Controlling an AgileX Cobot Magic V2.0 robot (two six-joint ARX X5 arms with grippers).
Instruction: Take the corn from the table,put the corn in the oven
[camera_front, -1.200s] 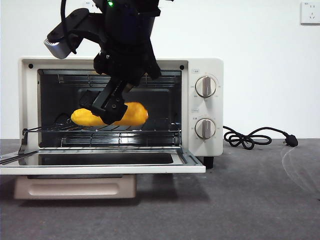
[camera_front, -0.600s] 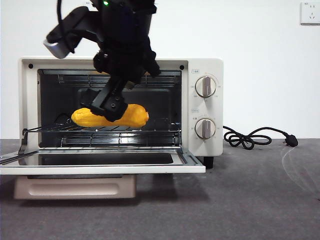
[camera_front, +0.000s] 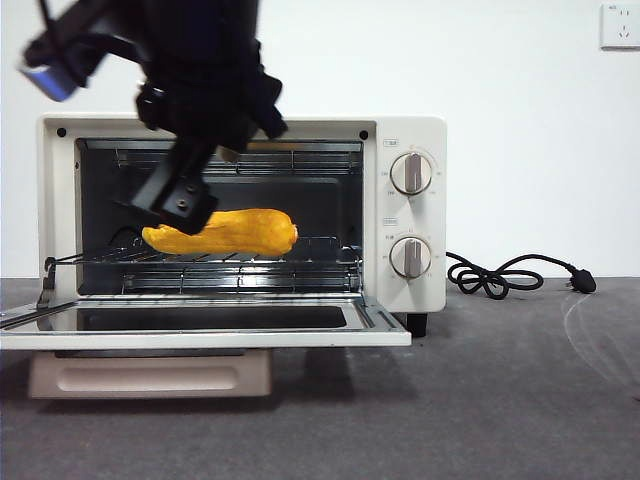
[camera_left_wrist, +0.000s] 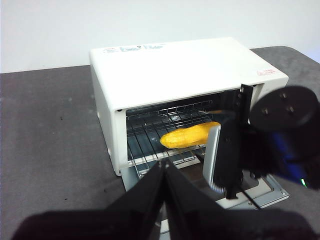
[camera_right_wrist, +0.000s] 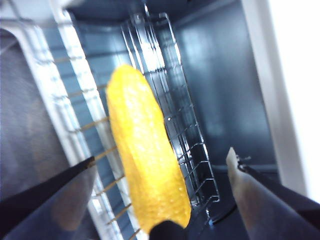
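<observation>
In the front view the right gripper (camera_front: 175, 205) and its blurred dark arm hide the top left of the oven (camera_front: 405, 135) opening and one end of the corn (camera_front: 235, 231). The corn's pale stub end cannot be made out. In the right wrist view its fingers (camera_right_wrist: 252, 200) stand wide apart on either side of the corn, apparently clear of it. The corn lies flat on the wire rack (camera_front: 300, 262) inside the oven, door (camera_front: 200, 325) folded down. The left gripper (camera_left_wrist: 164, 167) hangs above the counter (camera_left_wrist: 45, 125) with fingers pressed together, holding nothing. Since half a second ago the right gripper has shifted left and away from the corn, which has stayed put.
</observation>
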